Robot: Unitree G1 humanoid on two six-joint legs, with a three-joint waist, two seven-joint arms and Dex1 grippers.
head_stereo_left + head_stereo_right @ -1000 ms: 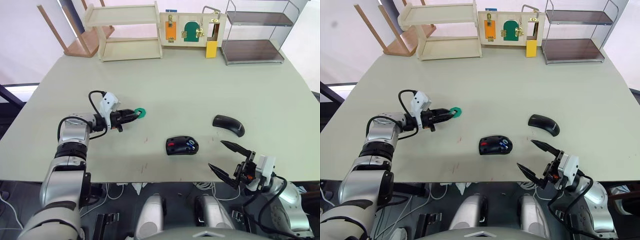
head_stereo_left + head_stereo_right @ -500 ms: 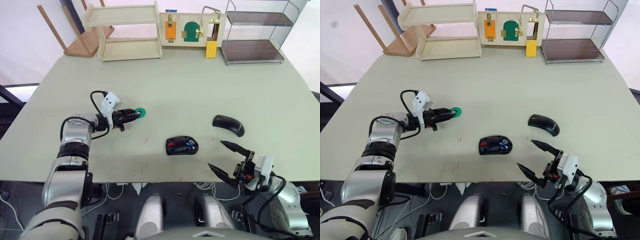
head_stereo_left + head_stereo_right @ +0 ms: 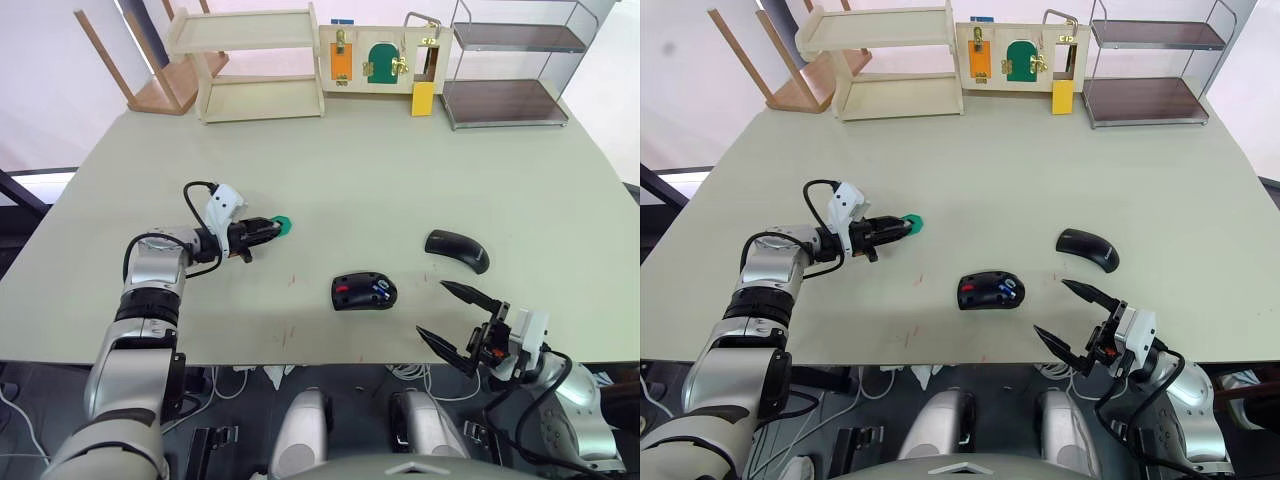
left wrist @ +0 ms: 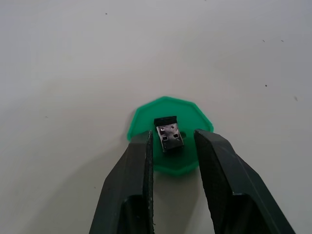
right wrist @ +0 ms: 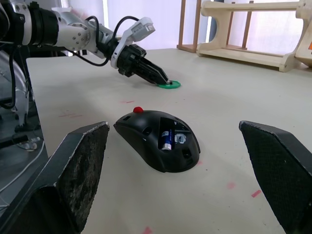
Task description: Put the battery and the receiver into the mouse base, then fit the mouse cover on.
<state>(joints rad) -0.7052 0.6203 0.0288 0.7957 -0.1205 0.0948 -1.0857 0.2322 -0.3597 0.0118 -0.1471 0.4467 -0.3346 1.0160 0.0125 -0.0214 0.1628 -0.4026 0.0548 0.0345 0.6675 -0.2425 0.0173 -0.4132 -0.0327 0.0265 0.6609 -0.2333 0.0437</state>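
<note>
The black mouse base (image 3: 364, 292) lies at the table's front middle, with red showing inside and the blue battery (image 5: 167, 138) seated in its hollow. To its right rests the glossy black mouse cover (image 3: 457, 250). The receiver (image 4: 169, 132), a small metal and black plug, sits on a green ring (image 3: 284, 223) at the left. My left gripper (image 3: 271, 228) is open, its fingertips down on the ring, one on either side of the receiver, with narrow gaps. My right gripper (image 3: 432, 308) stands wide open near the table's front edge, right of the base, with nothing in it.
Along the table's far edge stand a wooden shelf (image 3: 255, 65), a board with coloured latches (image 3: 380, 58) and a wire rack (image 3: 510, 70). An upturned wooden stool (image 3: 160, 85) lies at the far left. The table's front edge (image 3: 300, 360) runs just below the base.
My left gripper has crept a little further over the green ring, toward the receiver. The right gripper, the base and the cover have stayed put.
</note>
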